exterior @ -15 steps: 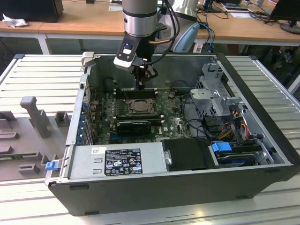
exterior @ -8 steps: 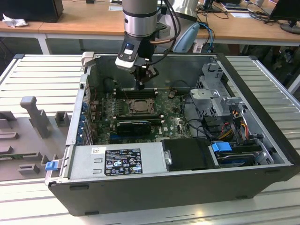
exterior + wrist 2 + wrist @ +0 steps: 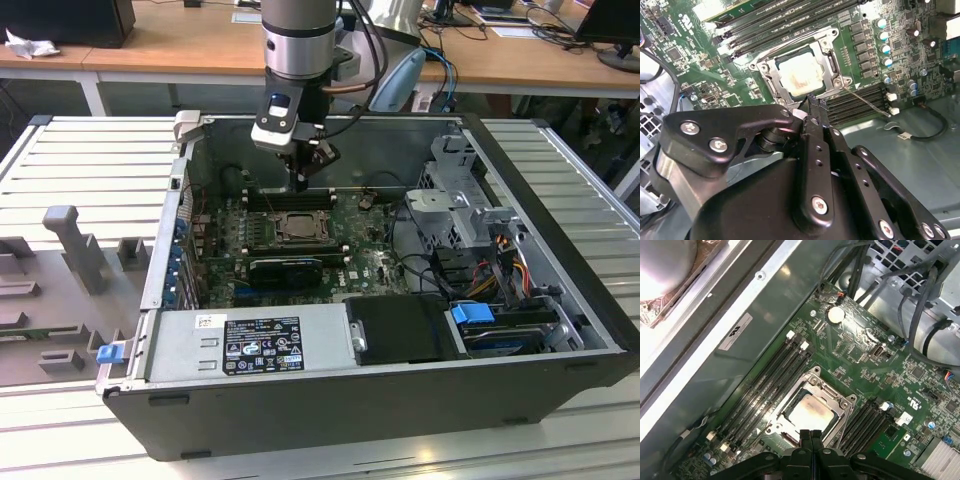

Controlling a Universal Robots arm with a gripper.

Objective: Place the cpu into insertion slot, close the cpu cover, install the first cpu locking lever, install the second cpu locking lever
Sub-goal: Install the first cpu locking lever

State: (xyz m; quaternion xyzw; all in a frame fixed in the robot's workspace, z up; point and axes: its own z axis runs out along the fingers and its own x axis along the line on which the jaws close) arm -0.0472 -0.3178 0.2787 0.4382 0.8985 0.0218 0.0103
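Now, computer case (image 3: 560, 300): open, lying on the desk (image 3: 80, 150).
Claw (image 3: 810, 436): pinched closed, holding nothing, just above the insertion slot (image 3: 774, 426).
Cpu cover (image 3: 769, 77): thin stiff metal, lying flat over the slot.
Cpu (image 3: 800, 72): in the slot; light, flat, easily hurt; hold its edges.

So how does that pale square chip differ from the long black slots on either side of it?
The cpu is a pale silver square; the memory slots are long, narrow and black. The cpu is a single piece framed by the metal cpu cover; the slots run in parallel rows. Both lie flat on the green board.
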